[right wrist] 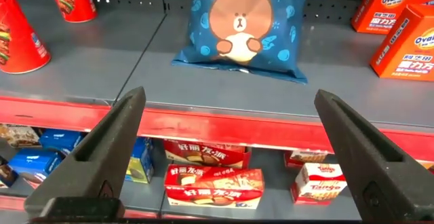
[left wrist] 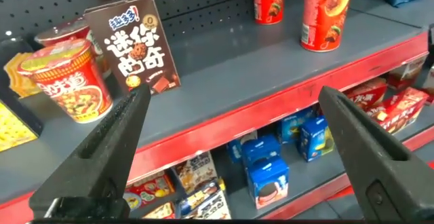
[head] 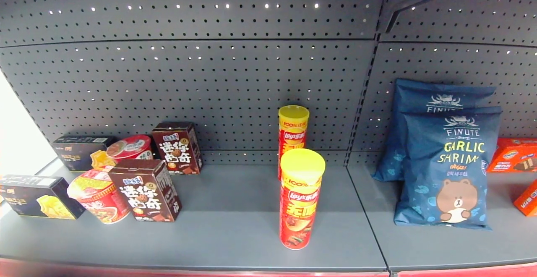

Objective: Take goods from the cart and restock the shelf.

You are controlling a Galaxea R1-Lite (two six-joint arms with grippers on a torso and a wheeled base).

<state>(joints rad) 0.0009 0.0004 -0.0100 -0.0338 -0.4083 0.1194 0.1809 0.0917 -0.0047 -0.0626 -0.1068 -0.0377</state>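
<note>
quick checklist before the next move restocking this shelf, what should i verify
1. Left gripper open, nothing between its fingers: ok.
2. Right gripper open, nothing held: ok.
3. Bare stretch of grey metal shelf between the brown cardboard snack boxes and the red cylindrical chip cans with yellow lids: ok.
4. Both cans upright: ok.
5. Blue bear-print snack bags standing, not fallen: ok.
6. Where the cart stands and which item to take: cannot tell.

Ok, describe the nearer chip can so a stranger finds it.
On the grey shelf, mid-section, the front can stands upright ahead of the rear can. Both are red with yellow lids; it is the one nearest the shelf's red edge.
</note>
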